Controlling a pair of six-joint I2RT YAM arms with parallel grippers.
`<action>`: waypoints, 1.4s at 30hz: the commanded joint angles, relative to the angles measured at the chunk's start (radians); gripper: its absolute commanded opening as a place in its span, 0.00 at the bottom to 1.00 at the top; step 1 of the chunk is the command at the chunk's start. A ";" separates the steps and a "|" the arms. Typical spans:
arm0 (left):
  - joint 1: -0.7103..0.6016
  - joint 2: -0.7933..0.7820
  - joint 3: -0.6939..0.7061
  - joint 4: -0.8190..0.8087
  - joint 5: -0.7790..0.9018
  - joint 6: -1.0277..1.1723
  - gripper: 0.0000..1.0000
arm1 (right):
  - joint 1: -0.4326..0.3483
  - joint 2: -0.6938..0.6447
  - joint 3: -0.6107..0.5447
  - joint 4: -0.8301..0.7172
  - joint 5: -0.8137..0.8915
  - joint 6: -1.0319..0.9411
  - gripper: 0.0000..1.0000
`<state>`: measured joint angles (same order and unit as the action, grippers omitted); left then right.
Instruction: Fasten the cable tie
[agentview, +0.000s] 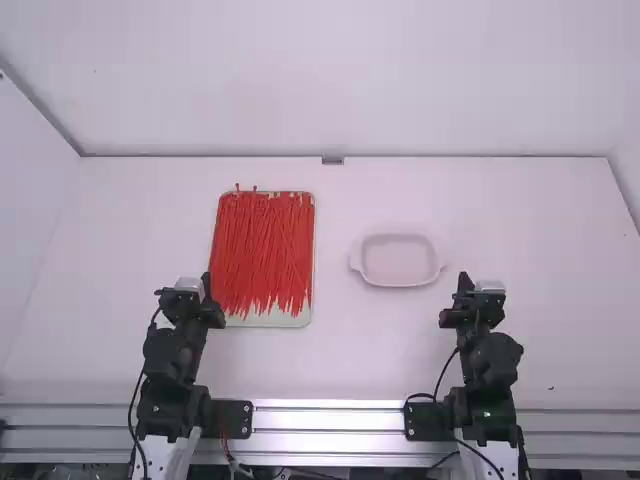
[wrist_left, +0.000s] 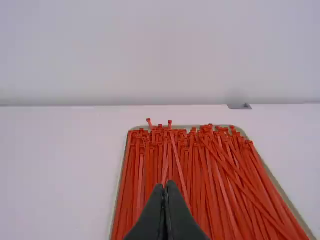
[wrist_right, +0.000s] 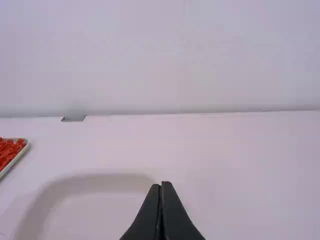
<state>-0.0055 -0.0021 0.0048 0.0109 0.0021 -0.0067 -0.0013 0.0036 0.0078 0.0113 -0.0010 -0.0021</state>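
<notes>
Several red cable ties lie side by side in a dense pile on a flat beige tray left of the table's middle. My left gripper is raised at the tray's near left corner, shut and holding nothing; in the left wrist view its closed fingers point over the cable ties. My right gripper sits near the front right, shut and empty, just short of a white dish. In the right wrist view the closed gripper faces bare table.
A shallow white dish with small handles stands right of the tray. A small grey clip sits at the table's far edge by the back wall. White walls close in the left and right sides.
</notes>
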 joint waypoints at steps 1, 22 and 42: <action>0.000 0.000 0.000 0.000 0.000 0.000 0.00 | 0.000 0.000 0.000 0.000 -0.003 -0.003 0.00; 0.003 0.214 0.200 -0.095 0.038 -0.011 0.18 | 0.031 0.260 0.252 -0.128 -0.009 0.014 0.18; 0.010 0.788 0.603 -0.356 0.151 -0.124 0.54 | 0.128 0.872 0.777 -0.445 -0.077 0.059 0.55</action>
<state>-0.0055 0.7448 0.5583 -0.3328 0.1009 -0.1246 0.1165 0.8284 0.7120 -0.4198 -0.0536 0.0460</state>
